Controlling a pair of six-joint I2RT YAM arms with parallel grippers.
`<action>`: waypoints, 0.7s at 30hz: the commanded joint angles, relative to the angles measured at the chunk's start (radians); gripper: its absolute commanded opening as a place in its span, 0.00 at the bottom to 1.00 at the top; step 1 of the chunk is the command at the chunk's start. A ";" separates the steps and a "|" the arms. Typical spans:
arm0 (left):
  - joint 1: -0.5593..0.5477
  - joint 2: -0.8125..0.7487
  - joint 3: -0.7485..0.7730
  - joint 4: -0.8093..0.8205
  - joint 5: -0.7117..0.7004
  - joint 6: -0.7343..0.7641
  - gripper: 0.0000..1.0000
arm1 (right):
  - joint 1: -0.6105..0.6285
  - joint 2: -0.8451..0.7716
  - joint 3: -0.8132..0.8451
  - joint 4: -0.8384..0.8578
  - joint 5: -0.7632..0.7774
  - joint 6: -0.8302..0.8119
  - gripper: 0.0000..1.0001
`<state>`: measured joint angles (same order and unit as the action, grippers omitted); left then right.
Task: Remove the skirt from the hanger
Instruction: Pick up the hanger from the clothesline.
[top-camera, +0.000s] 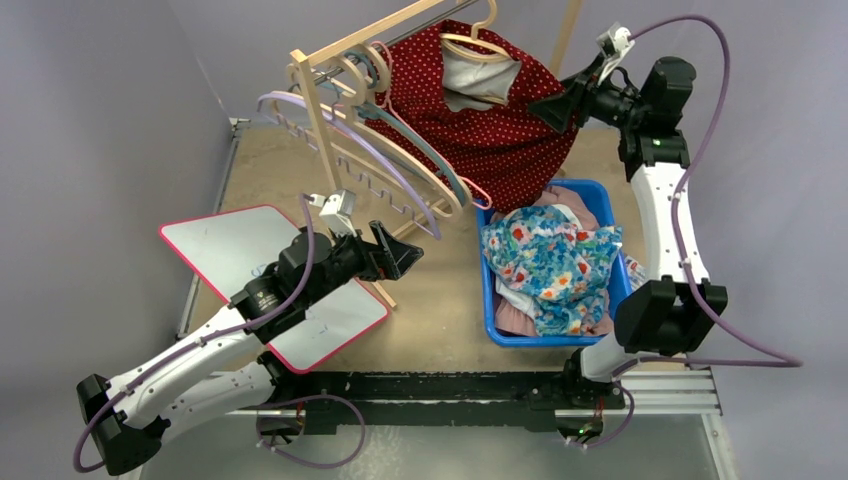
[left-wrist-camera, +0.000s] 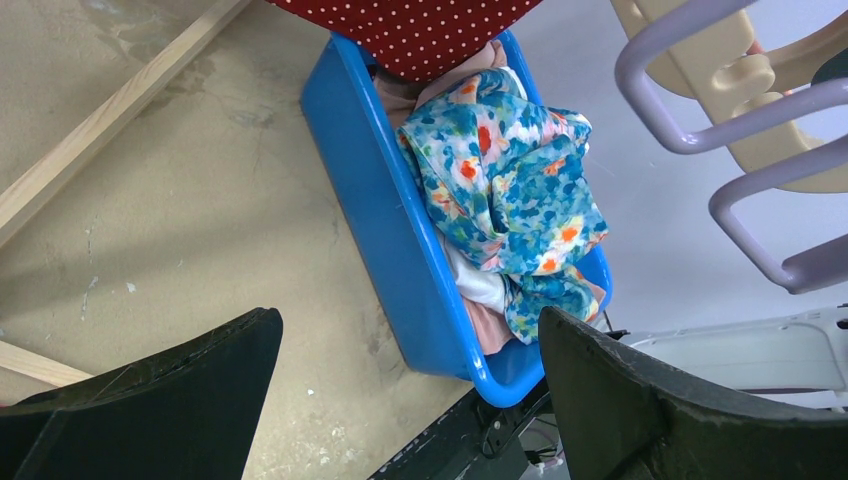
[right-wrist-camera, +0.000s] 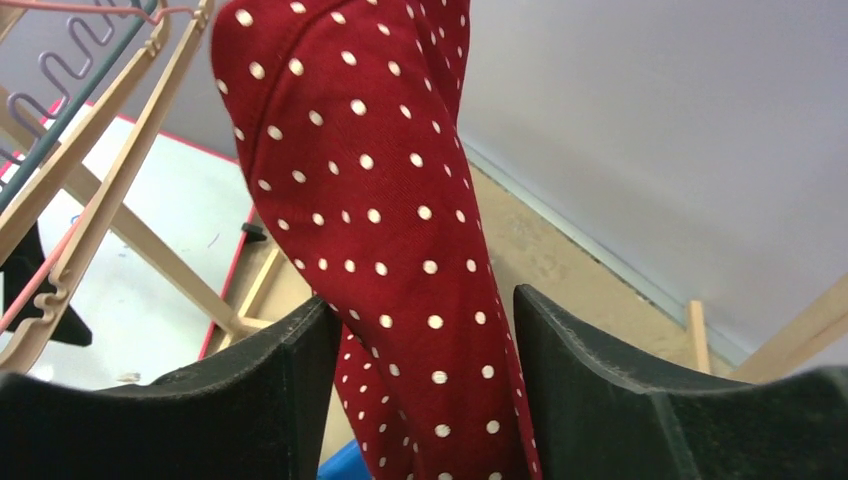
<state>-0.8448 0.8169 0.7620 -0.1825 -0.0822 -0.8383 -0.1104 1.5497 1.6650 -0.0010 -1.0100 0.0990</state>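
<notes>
1. The right gripper (top-camera: 550, 105) was raised near the table's (top-camera: 440, 290) far edge, jaws around the red white-dotted fabric skirt (top-camera: 480, 130) hung on a pale wooden hanger (top-camera: 470, 45); a grip could not be told.
2. The left gripper (top-camera: 400, 255) was held wide open mid-table, near a blue plastic bin (top-camera: 598, 200).

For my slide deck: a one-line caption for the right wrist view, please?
Right gripper straddles a fold of the red dotted skirt, with hangers and whiteboard behind.
</notes>
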 joint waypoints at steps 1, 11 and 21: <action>0.002 -0.006 0.034 0.041 0.014 -0.005 1.00 | 0.009 0.015 -0.013 0.033 -0.084 -0.009 0.63; 0.001 -0.010 0.035 0.028 0.012 -0.005 1.00 | 0.037 -0.006 -0.082 0.063 -0.065 -0.002 0.65; 0.001 0.000 0.047 0.030 0.020 -0.008 1.00 | 0.045 -0.048 -0.142 0.174 -0.054 0.088 0.35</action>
<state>-0.8448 0.8169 0.7620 -0.1825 -0.0811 -0.8383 -0.0719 1.5677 1.5566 0.0399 -1.0451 0.1146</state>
